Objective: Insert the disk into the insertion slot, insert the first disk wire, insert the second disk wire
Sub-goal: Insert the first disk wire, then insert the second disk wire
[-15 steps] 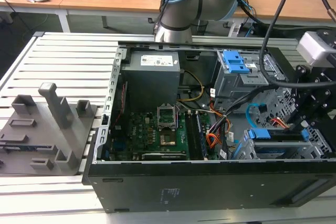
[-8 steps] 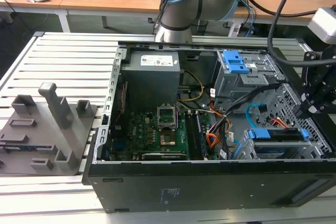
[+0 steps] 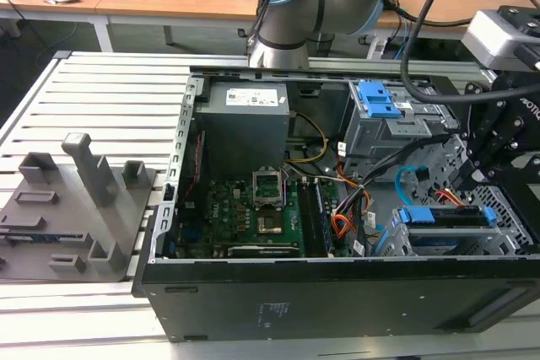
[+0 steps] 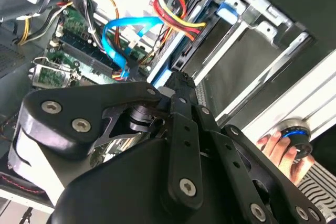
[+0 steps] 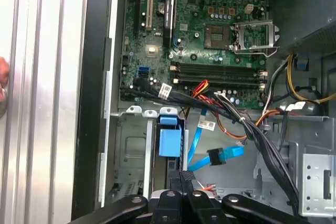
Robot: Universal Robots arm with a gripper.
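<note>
- While poised low over the drive corner of the open computer case (image 3: 295, 301) on the slatted table (image 3: 101, 90), shows the gripper (image 5: 182, 178) clenched, fingertips pressed flat together.
- Has the disk (image 3: 445, 217) seated in the insertion slot (image 5: 132, 153), blue carrier showing just beside the gripper's tip.
- Leaves the second disk wire (image 5: 195, 139) looping beside the disk, with its small black connector (image 5: 217, 156) lying free, apart from the disk.
- Brings a red-and-yellow wire bundle (image 4: 176, 11) up to the disk's edge; cannot tell whether plugged in.
- Sets the taller bay with blue tabs (image 3: 377, 99) beyond the slot in the exterior view, and the motherboard (image 3: 253, 208) toward the exterior view's left.
- Catches a person's hand (image 4: 275, 148) on a blue-ringed knob (image 4: 294, 132) outside the case, in the second wrist view.
- Keeps a grey fixture tray (image 3: 76, 208) on the table, well apart, at the exterior view's left.
</note>
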